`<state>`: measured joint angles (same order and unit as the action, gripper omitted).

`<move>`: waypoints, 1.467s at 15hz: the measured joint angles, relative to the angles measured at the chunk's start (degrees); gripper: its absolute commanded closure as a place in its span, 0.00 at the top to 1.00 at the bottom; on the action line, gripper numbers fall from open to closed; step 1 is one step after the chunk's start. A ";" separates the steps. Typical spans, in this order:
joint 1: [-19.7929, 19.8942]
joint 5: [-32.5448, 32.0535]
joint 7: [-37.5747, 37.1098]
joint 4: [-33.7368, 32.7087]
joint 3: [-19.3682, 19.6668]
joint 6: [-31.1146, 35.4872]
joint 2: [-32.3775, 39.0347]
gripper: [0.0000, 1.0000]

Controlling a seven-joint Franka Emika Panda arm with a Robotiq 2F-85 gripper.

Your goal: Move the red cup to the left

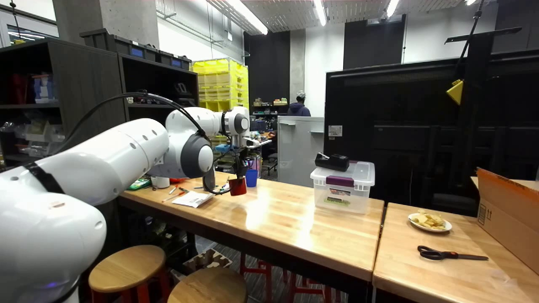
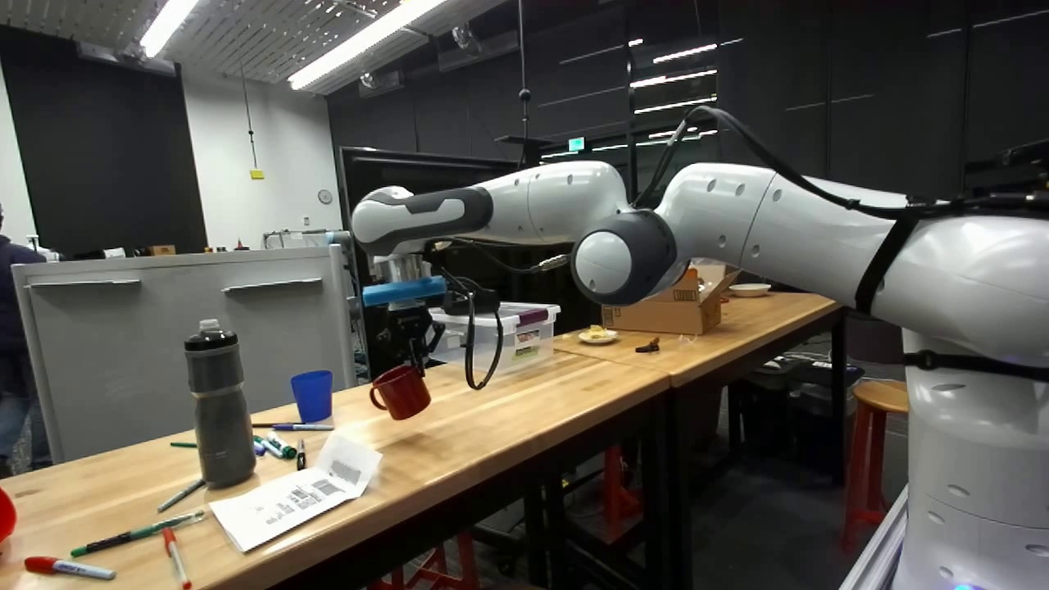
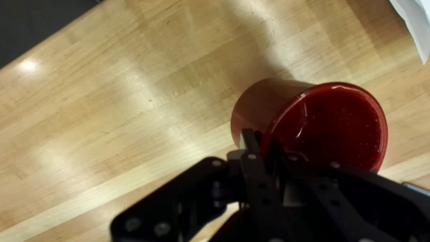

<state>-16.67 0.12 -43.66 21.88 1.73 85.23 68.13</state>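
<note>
The red cup (image 1: 238, 187) hangs from my gripper (image 1: 239, 171) in both exterior views. It is dark red, and in an exterior view (image 2: 403, 393) it shows a handle on one side and is tilted, apparently a little above the table. In the wrist view, the cup's open mouth (image 3: 339, 124) faces the camera. One finger of my gripper (image 3: 263, 144) is outside the cup's wall and the other is inside, pinching the wall at the rim. The inner fingertip is partly hidden in shadow.
A blue cup (image 2: 312, 396) and a grey bottle (image 2: 223, 418) stand near the red cup. Folded paper (image 2: 287, 500), pens and markers lie toward the table's front. A white storage box (image 1: 343, 193) with a black object on its lid stands farther along the wooden table (image 1: 286, 223).
</note>
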 measured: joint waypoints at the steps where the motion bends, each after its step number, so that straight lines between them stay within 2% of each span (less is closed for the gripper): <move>1: 0.00 0.00 0.00 -0.03 0.00 -0.01 0.02 0.09; 2: 0.00 0.00 0.00 -0.05 0.00 -0.01 0.03 0.34; 4: 0.02 0.01 0.04 0.02 0.00 0.07 0.08 0.40; 6: 0.05 0.01 0.05 0.16 0.00 0.19 0.15 0.52; 7: 0.07 0.01 0.06 0.20 0.00 0.21 0.16 0.33; 10: 0.12 0.01 0.09 0.28 0.00 0.21 0.20 0.52; 22: 0.16 0.01 0.11 0.31 0.00 0.26 0.29 0.52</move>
<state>-16.51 0.13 -43.56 22.19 1.73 85.49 68.42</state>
